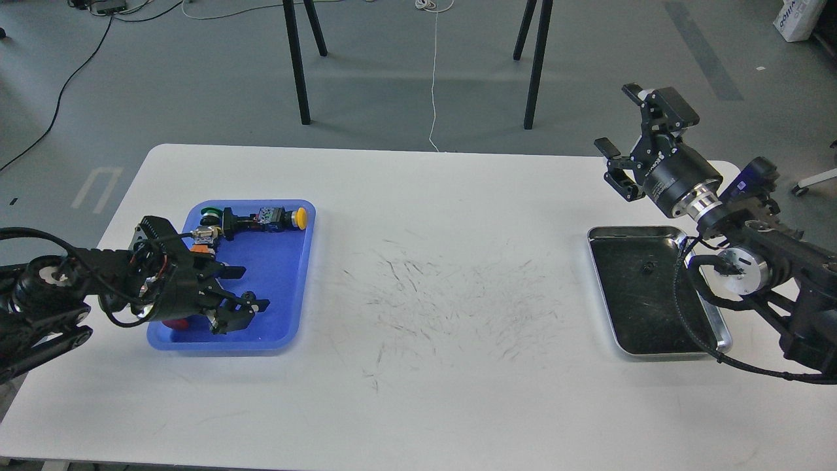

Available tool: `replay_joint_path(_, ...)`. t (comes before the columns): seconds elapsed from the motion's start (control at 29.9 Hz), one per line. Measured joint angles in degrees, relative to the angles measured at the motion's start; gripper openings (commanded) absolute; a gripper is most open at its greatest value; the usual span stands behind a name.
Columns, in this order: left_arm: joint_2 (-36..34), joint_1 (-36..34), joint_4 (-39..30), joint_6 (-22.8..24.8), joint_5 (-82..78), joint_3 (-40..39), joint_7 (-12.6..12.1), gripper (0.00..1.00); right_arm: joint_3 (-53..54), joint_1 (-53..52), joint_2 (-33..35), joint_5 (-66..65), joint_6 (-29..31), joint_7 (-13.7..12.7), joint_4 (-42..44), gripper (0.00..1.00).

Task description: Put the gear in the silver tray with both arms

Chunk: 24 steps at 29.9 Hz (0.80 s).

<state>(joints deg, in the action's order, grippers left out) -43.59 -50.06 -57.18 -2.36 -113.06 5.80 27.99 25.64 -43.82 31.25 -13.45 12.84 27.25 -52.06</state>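
Head view: our silver tray (654, 327), right of frame, shiny rim, dark scratched bottom.
Our left gripper (252, 288): jaws apart.
Our right gripper (618, 121): jaws apart.

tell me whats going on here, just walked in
A two-armed robot is sorting small parts on a white table. Its left end effector is open and sits over the blue tray of mixed parts, holding nothing that can be seen. The right end effector is open too, raised beyond the far edge of the silver tray. One small dark piece lies in that tray; what it is cannot be told.
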Motion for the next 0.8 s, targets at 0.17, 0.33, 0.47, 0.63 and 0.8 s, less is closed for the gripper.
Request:
replay_joint_path(0.17, 0.37, 0.04, 0.20, -0.03, -0.19, 0.77, 0.00, 0.62, 0.02, 0.21, 0.63, 0.00, -0.02, 0.00, -0.65, 0.98)
replay_joint_path(0.33, 0.43, 0.04, 0.78, -0.03, -0.36, 2.27, 0.00, 0.53, 0.02, 0.31, 0.98, 0.00, -0.02, 0.00, -0.75, 0.98)
replay_joint_path(0.47, 0.43, 0.03, 0.83, -0.07, -1.65, 2.50, 0.02, 0.52, 0.02, 0.55, 1.00, 0.00, -0.02, 0.06, -0.77, 0.98)
replay_joint_path(0.63, 0.41, -0.17, 1.13, -0.05, -2.16, 2.56, 0.03, 0.43, 0.02, 0.92, 1.00, 0.00, -0.14, 0.09, -0.77, 0.98)
replay_joint_path(0.8, 0.32, -0.51, 1.81, 0.01, -2.20, 2.56, 0.03, 0.35, 0.02, 1.38, 0.99, 0.00, -0.19, 0.09, -0.85, 0.98)
